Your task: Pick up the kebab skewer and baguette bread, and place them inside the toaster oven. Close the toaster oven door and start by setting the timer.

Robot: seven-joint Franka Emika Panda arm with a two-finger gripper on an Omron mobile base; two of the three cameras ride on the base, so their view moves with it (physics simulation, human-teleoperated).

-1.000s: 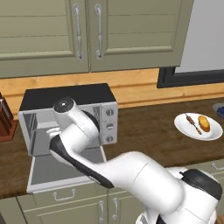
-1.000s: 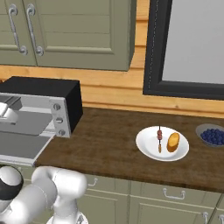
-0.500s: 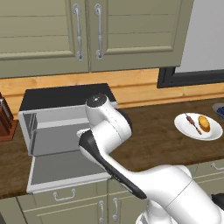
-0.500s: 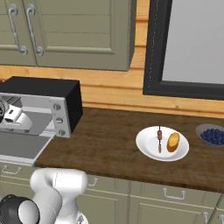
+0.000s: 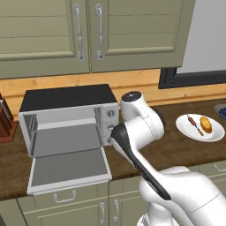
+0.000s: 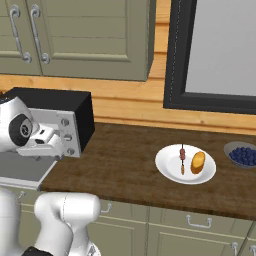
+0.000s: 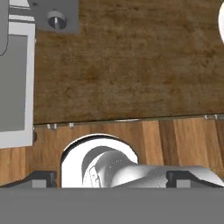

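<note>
Wooden counter runs under green cabinets (image 5: pixel 88 35), and I read it from the left. At the far left a knife block (image 5: pixel 5 119) stands by the oven (image 5: pixel 66 119), whose door (image 5: pixel 70 170) lies dropped flat toward me, leaving the cavity bare and ready for loading. Its knob panel (image 6: pixel 67 135) faces front on the right side, so the timer should be reachable once the door is up. Just right of the oven, my arm (image 5: pixel 139 123) is folded over the bare counter (image 6: pixel 125 160), wrist pointing down; from the hand camera I look straight onto wood grain with the door edge and one knob (image 7: pixel 56 19) at the upper left. My gripper (image 7: pixel 112 178) shows two dark tips at the bottom edge, set wide with nothing between them, so I judge it spread and empty. Well apart to the right, the plate (image 6: pixel 167 170) holds the skewer (image 6: pixel 182 159) and the bread (image 6: pixel 198 162) side by side, neither picked yet. Beyond it sits a bowl (image 6: pixel 243 155) of blueberries. I judge the next reach goes rightward to the plate.
</note>
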